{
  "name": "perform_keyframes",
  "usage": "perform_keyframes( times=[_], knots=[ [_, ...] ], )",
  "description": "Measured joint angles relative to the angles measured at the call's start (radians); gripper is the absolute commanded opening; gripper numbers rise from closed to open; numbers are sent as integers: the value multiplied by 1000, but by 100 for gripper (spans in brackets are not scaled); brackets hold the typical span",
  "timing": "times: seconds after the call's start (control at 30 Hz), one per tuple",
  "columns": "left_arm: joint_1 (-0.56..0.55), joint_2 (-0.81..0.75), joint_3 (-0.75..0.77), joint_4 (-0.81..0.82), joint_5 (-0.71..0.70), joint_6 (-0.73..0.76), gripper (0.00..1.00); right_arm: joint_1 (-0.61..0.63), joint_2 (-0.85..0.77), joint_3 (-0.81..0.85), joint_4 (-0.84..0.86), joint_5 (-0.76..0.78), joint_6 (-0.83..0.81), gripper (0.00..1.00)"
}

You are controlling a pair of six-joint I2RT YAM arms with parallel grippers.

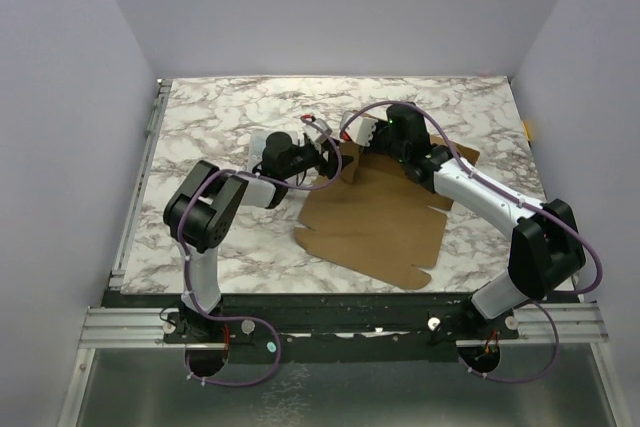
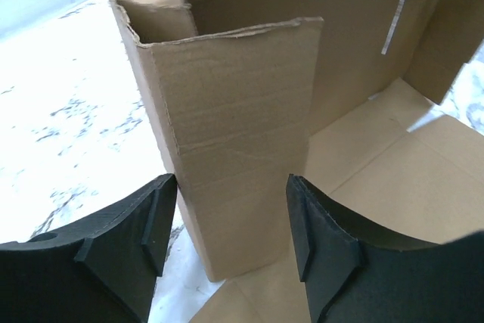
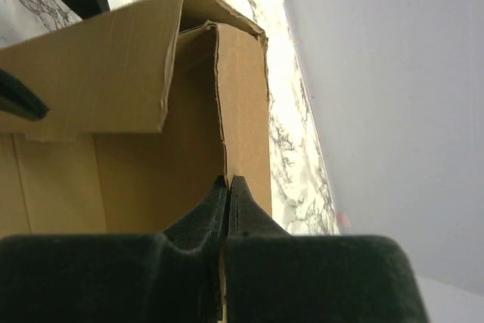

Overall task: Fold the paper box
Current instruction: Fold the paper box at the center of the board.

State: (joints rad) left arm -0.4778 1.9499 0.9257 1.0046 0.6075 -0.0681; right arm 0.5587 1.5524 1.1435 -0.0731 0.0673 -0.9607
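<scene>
On the marble tabletop (image 1: 220, 117), the paper box (image 1: 380, 232) lies partly folded; left tool (image 2: 233, 209) gapes around its upright flap (image 2: 234, 96), right tool (image 3: 228, 187) clenched on a raised wall (image 3: 246, 111).

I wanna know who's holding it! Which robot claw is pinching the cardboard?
The right gripper: its jaws are shut on an upright wall of the paper box. The left gripper stands open around another raised flap.

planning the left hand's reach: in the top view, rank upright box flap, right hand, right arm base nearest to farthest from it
1. upright flap of the paper box, directly before the left hand
2. right hand, just beyond the flap
3. right arm base, at the table's near right edge
</scene>
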Motion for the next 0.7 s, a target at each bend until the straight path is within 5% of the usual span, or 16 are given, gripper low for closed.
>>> perform_keyframes(
  times=[0.7],
  knots=[
    [-108, -11, -20, 5, -372, -43, 42, -5, 1, 2, -1, -20, 31, 1]
  ],
)
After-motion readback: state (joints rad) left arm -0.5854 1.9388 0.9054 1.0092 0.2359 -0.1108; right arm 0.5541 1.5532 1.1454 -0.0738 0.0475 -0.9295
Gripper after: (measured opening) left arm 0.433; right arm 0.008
